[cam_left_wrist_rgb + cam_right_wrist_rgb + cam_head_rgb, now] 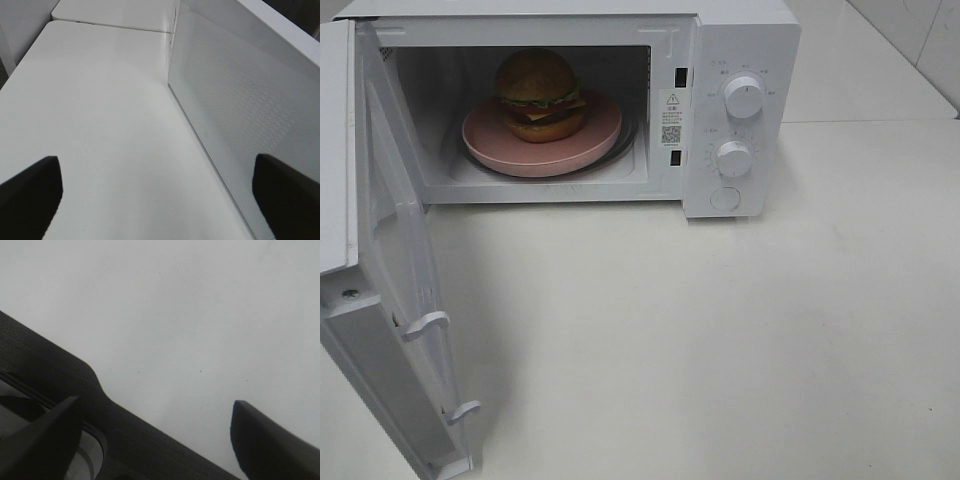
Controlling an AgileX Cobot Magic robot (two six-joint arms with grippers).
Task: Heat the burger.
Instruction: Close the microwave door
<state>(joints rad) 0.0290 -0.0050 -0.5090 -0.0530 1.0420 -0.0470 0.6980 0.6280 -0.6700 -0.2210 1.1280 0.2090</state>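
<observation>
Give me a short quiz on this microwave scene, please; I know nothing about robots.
1. True or false: the microwave has its door shut.
2. The burger sits on: A) the door; B) the pink plate inside the microwave; C) a hand.
3. Fill in: the left hand and the right hand are both ___, holding nothing.
Key: 1 false; 2 B; 3 open.
</observation>
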